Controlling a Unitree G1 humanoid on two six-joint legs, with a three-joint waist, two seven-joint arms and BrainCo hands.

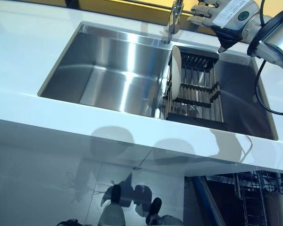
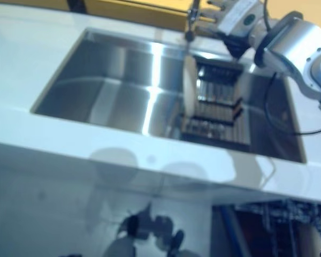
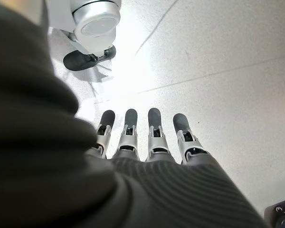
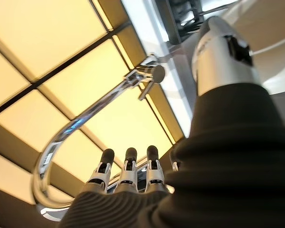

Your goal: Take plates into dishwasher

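One white plate (image 1: pixel 176 70) stands on edge at the left end of a dark dish rack (image 1: pixel 198 89) inside the steel sink (image 1: pixel 108 70). My right hand (image 1: pixel 226 16) hovers above the rack's far end, by the tap, open and holding nothing; in its wrist view its straight fingers (image 4: pixel 128 173) point at the tap. It is clear of the plate, up and to the right of it. My left hand (image 3: pixel 147 137) shows only in its own wrist view, fingers straight over the floor, empty. Another white plate (image 1: pixel 277 209) sits in the dishwasher basket (image 1: pixel 252 197) at the lower right.
A chrome tap (image 1: pixel 175 16) rises behind the sink, just left of my right hand. White counter (image 1: pixel 19 52) surrounds the sink. The dishwasher's wire basket is pulled out below the counter's front edge, on the right.
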